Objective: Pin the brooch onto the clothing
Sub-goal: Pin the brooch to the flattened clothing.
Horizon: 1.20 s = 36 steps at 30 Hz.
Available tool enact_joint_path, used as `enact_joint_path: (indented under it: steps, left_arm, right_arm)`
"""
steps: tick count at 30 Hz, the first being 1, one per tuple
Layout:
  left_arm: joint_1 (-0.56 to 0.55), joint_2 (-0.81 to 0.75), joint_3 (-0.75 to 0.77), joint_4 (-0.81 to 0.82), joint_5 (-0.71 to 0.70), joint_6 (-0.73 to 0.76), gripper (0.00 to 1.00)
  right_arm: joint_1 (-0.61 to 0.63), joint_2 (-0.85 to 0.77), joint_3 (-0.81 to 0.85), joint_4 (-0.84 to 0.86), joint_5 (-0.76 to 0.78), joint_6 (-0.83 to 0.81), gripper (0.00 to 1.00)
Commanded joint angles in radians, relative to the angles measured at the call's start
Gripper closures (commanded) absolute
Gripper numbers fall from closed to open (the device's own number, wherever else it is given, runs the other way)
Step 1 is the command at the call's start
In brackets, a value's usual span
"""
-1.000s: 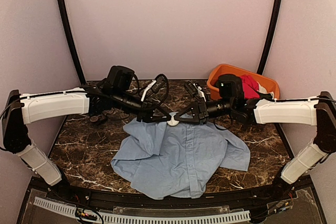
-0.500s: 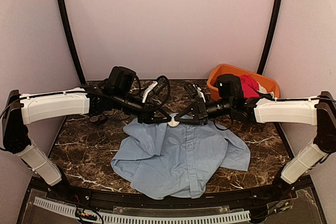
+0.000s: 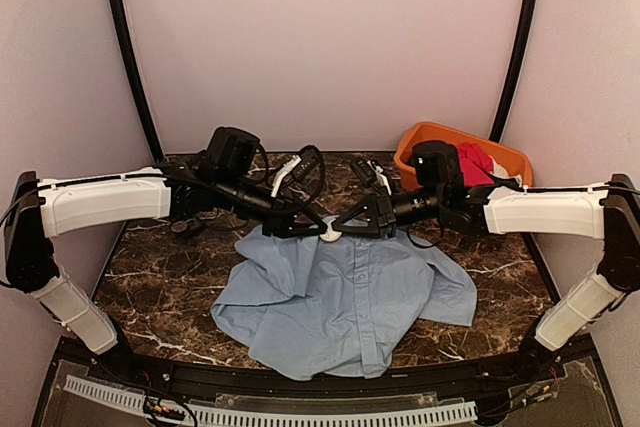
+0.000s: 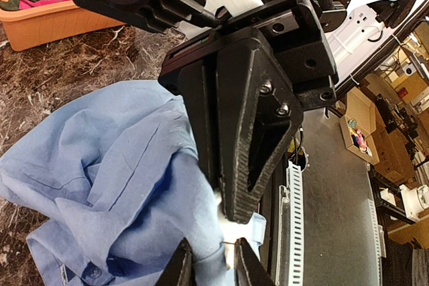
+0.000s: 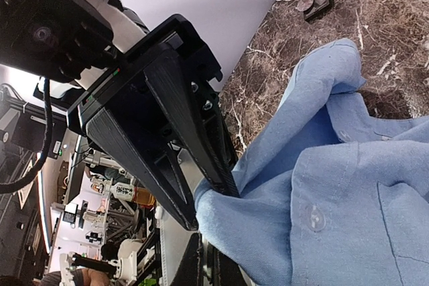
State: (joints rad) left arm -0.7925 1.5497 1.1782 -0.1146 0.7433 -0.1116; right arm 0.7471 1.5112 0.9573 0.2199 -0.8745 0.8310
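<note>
The light blue shirt (image 3: 350, 297) lies spread on the marble table, collar toward the back. Both grippers meet at its collar. My left gripper (image 3: 312, 230) is partly open around a raised fold of the collar fabric, which also shows in the left wrist view (image 4: 213, 266). My right gripper (image 3: 342, 228) is shut, its tips (image 4: 238, 216) at a white disc by the same fold. A thin metal pin (image 4: 224, 242) shows at those tips. The brooch's white disc shows at the fingertips. In the right wrist view the left gripper (image 5: 211, 207) pinches the shirt (image 5: 348, 199).
An orange bin (image 3: 440, 137) with a red garment (image 3: 478, 162) stands at the back right. Small dark objects (image 3: 185, 227) lie at the left of the table. Cables (image 3: 300, 162) loop behind the grippers. A white slotted rail (image 3: 300, 412) runs along the front edge.
</note>
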Motion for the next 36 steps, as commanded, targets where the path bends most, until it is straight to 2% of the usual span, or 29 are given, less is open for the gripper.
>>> enact_joint_path:
  steps: [1,36]
  left_arm:
    - [-0.041,-0.022,0.021,-0.028,0.073,0.023,0.78]
    - [-0.093,0.011,0.084,-0.176,-0.086,0.104,0.79]
  right_arm:
    - [-0.003,0.001,0.051,0.049,0.067,-0.016,1.00]
    - [-0.002,0.003,0.092,-0.043,0.108,-0.034,1.00]
